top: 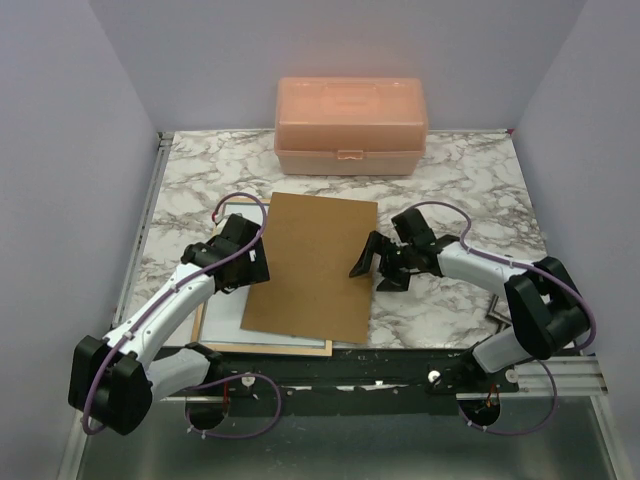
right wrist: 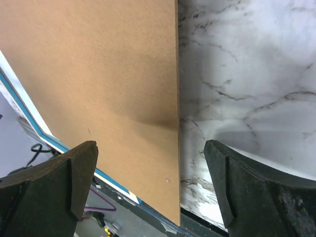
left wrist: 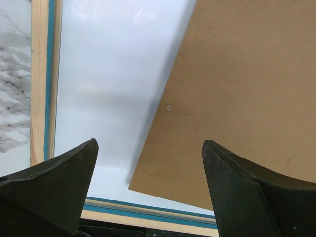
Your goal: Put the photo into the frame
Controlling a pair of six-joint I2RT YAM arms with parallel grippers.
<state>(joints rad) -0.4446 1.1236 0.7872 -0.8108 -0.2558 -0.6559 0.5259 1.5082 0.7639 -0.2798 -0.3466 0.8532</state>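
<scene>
The frame (top: 270, 347) lies flat at the table's near left, its light wood rim (left wrist: 39, 84) edged with blue on the inside. A white sheet, the photo's plain back (left wrist: 108, 74), fills it. A brown backing board (top: 310, 265) rests askew across the frame's right part and the table. My left gripper (top: 245, 262) hovers over the board's left edge, open and holding nothing; the board's near corner (left wrist: 148, 185) shows between its fingers. My right gripper (top: 372, 262) is open over the board's right edge (right wrist: 177, 98), also holding nothing.
A pink plastic box (top: 350, 125) stands at the back of the marble table (top: 470, 180). A small dark object (top: 497, 312) lies by the right arm near the front edge. Walls close in on the left, right and back.
</scene>
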